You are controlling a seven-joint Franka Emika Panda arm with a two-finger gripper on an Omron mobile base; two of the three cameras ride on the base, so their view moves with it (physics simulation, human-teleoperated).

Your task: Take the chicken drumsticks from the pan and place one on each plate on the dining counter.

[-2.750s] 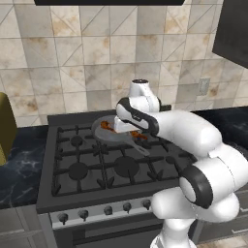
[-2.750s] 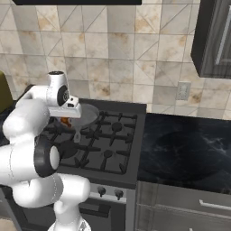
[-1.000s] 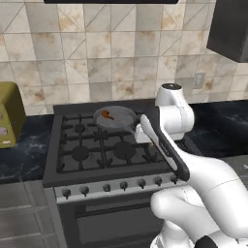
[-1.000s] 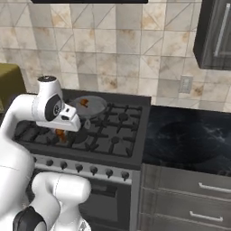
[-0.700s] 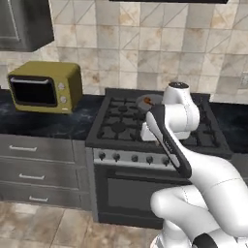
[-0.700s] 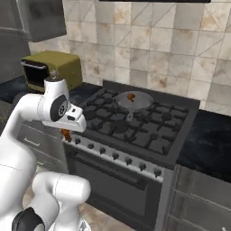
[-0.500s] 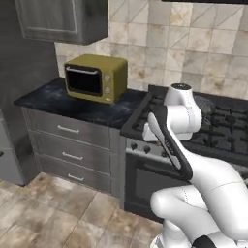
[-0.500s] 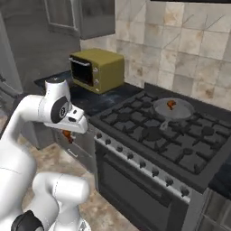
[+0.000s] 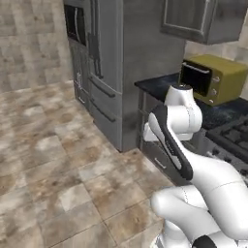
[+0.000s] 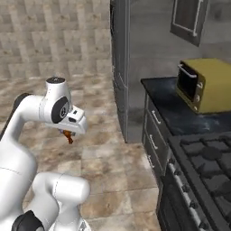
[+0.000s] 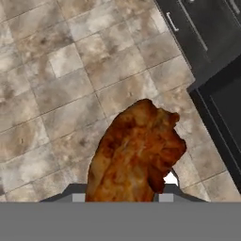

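1. The hand (image 10: pixel 68 134) pinches a chicken drumstick (image 11: pixel 136 155), which hangs beneath it above the tiled floor (image 10: pixel 103 162).
2. In the hand view the drumstick sits at 6 o'clock, with dark cabinet fronts (image 11: pixel 207 42) at 2 o'clock.
3. In the right base view a yellow microwave (image 10: pixel 203 83) stands on the black table (image 10: pixel 173 113) at 3 o'clock, and the stove (image 10: pixel 207 167) lies at 4 o'clock.
4. A grey fridge (image 9: pixel 106 68) stands at 12 o'clock in the left base view.

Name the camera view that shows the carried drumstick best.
The hand view: the chicken drumstick sits large and close above the floor tiles. In the right base view it is a tiny orange speck under the pincer.
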